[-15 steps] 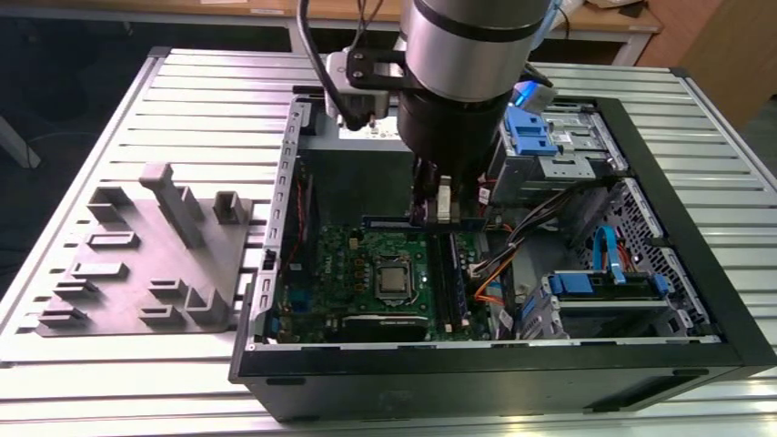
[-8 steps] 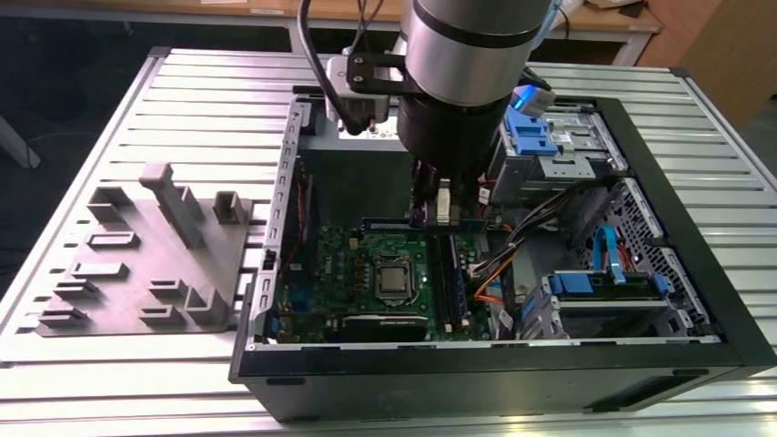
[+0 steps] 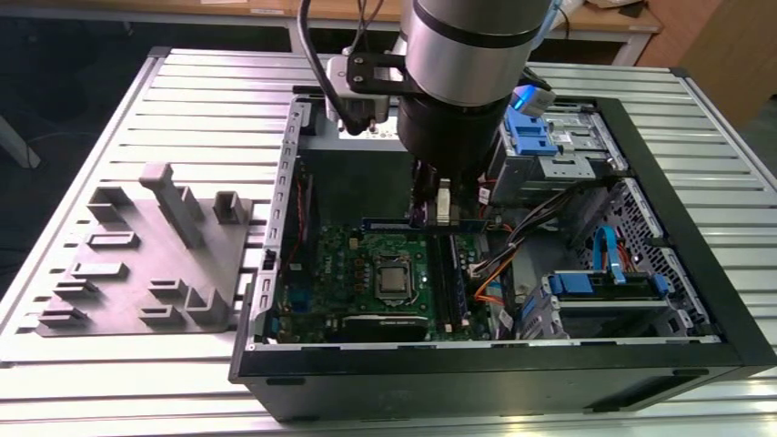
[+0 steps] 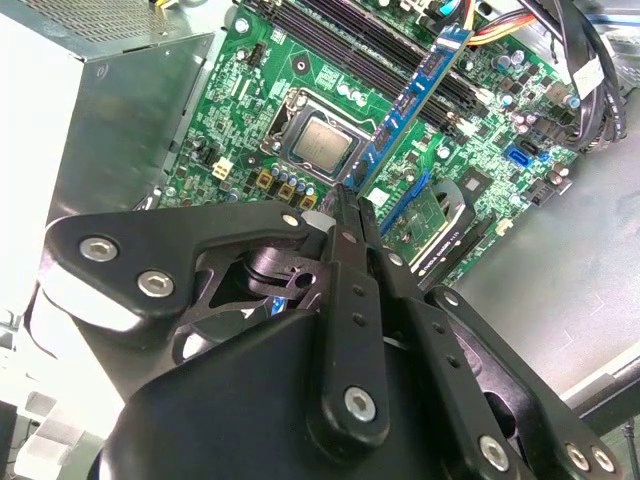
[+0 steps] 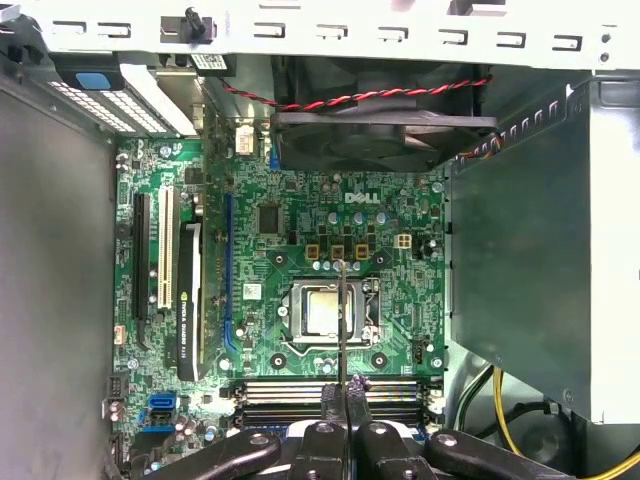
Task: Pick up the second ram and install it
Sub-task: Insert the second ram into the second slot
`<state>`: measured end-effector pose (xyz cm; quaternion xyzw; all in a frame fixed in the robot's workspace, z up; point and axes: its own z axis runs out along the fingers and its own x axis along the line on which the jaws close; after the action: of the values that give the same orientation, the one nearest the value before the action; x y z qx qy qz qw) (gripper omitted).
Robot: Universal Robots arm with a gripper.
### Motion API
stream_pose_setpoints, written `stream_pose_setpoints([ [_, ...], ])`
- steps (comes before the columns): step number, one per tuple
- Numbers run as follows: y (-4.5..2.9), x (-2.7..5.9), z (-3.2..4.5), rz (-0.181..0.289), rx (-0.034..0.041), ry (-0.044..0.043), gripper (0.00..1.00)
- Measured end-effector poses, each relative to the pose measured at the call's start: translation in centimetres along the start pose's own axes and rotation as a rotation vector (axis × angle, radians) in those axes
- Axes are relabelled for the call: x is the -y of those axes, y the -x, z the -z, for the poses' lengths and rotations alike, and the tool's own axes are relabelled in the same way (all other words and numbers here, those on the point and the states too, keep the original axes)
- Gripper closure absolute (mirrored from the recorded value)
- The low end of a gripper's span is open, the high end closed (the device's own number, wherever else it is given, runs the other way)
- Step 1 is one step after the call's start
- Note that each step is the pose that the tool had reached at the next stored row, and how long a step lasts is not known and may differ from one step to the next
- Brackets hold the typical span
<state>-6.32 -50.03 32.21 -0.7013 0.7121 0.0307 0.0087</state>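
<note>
One long, thin, dark module, the second ram (image 4: 405,105), sits pinched edge-on in the black metal hand (image 4: 345,205), its fingertips pressed against the flat sides. In the first wrist view I see it as a thin dark line running out from the hand (image 5: 343,400) over the square silver processor socket (image 5: 322,312) of the green motherboard (image 5: 390,230), with the black memory slots (image 5: 290,392) just beside the fingertips. I cannot tell whether it touches the board. In the exterior view the arm stands over the open black computer case (image 3: 486,364) on the slatted metal table (image 3: 182,91). At nine o'clock from the case lies a grey plastic holder tray (image 3: 134,273).
</note>
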Motion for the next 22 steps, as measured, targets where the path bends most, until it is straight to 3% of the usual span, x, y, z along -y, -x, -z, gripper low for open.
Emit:
stream_pose_setpoints([
  [4, 0.00, 0.01, -0.02, -0.017, 0.0006, -0.0010, 0.91],
  [22, -0.01, 0.01, -0.13, -0.305, 0.0097, -0.0169, 0.91],
])
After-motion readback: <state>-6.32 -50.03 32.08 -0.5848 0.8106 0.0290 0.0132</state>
